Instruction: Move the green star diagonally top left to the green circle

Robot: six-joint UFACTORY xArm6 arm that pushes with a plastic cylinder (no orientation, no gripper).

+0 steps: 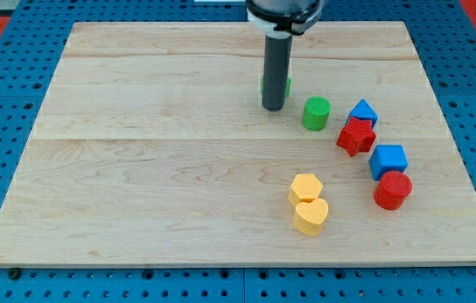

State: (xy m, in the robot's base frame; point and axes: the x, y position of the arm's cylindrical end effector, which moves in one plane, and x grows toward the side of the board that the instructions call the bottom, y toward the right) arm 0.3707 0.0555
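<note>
- While the rod stood over the upper middle of the wooden board, our tip rested on the wood just to the view's left of the green circle, with a narrow gap between the two.
- We carried no claw at all, only the straight dark rod, so nothing could be said of it being open, closed or clamped on anything.
- We saw only slivers of the green star, peeking out at both the view's left and right edges of the rod; most of it was hidden behind the rod, and its shape could not be made out.
- Those green slivers lay toward the view's top left of the green circle, near it but apart from it.
- We could not tell whether our tip touched the green star.
- To the view's right of the green circle sat a blue block, with a red star touching it just below.
- Further toward the view's bottom right, a blue cube sat against a red circle.
- Near the board's lower middle, a yellow hexagon touched a yellow heart just below it, both well apart from our tip.
</note>
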